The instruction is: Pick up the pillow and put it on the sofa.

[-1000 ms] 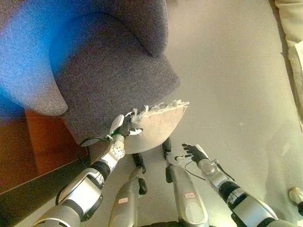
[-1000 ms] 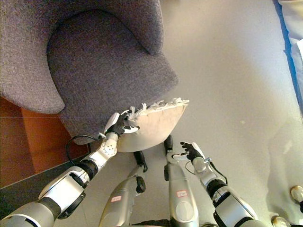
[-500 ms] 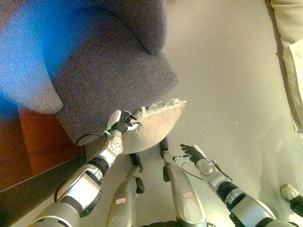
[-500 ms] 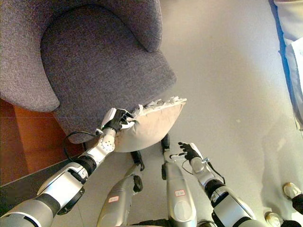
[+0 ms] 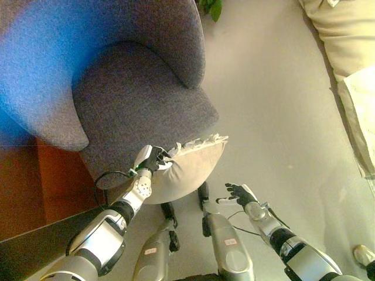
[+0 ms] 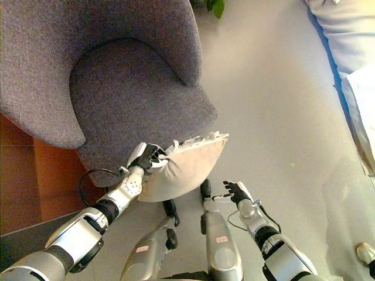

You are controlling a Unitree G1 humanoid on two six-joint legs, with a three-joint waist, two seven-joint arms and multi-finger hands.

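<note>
Since a second ago my view has shifted; the pillow (image 6: 184, 167) hangs unchanged at the grey armchair (image 6: 135, 93) seat's front edge. My left hand (image 6: 146, 157) clamps its fringed corner. Soft, light, floppy: support underneath. My right hand (image 6: 236, 191) hovers spread below-right.

Left hand (image 6: 147, 157) curled shut in a grasp, arm extended forward, right hand (image 6: 237, 191) open, fingers spread

The sofa (image 6: 117, 88) fills the upper left; the pillow (image 6: 184, 170) sits at its front edge, held at its left corner by the left hand (image 6: 146, 157). The right hand (image 6: 237, 191) hangs apart to the pillow's lower right — over bare floor (image 6: 281, 105).
</note>
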